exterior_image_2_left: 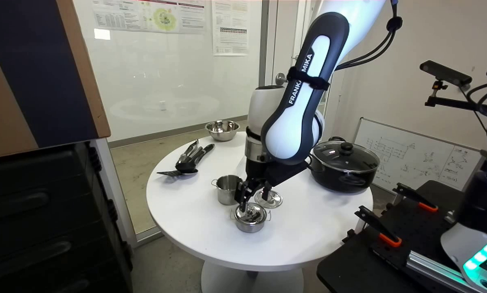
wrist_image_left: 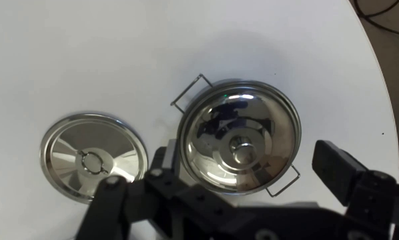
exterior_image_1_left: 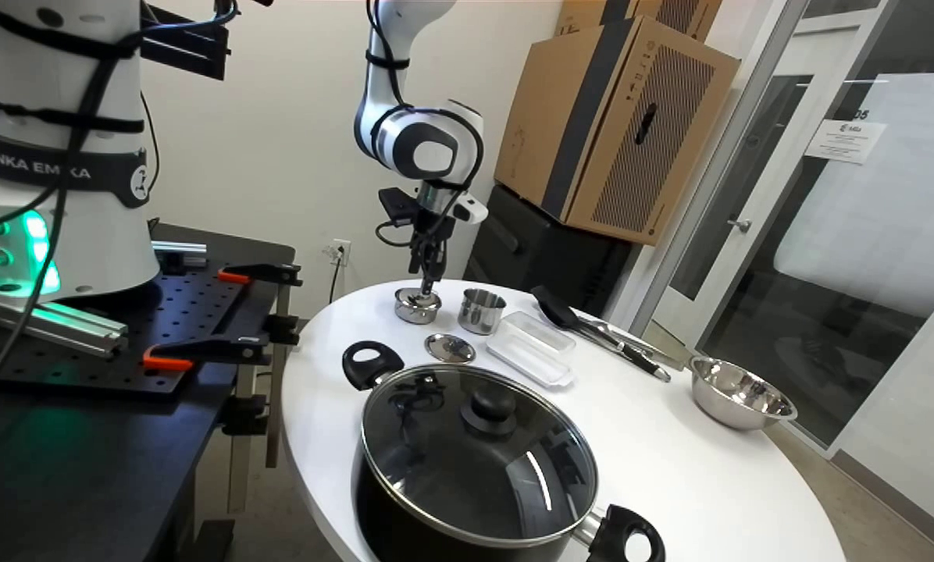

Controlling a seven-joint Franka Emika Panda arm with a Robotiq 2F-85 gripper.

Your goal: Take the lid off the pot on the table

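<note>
Two fingers [wrist_image_left: 334, 171] of the gripper [wrist_image_left: 248, 155] stand spread wide in the wrist view, one to either side of the knob [wrist_image_left: 244, 154] of the steel lid [wrist_image_left: 216, 160]; whether they touch the lid, I cannot tell. It sits on the small steel pot [exterior_image_2_left: 250, 228], near the edge of the round white table [exterior_image_2_left: 304, 244]. Near it are a loose lid [wrist_image_left: 94, 161] and an open-topped steel pot [exterior_image_2_left: 226, 196]; well apart, a black pot [exterior_image_2_left: 341, 181] stands under a glass lid [exterior_image_1_left: 467, 460]

White table [exterior_image_1_left: 686, 468] — black pot [exterior_image_2_left: 344, 174], small lidded pot [wrist_image_left: 240, 138], loose lid [wrist_image_left: 94, 158], open pot [exterior_image_1_left: 481, 315], clear tray [exterior_image_1_left: 531, 349], utensils [exterior_image_2_left: 188, 163], bowl [exterior_image_1_left: 729, 404]
</note>
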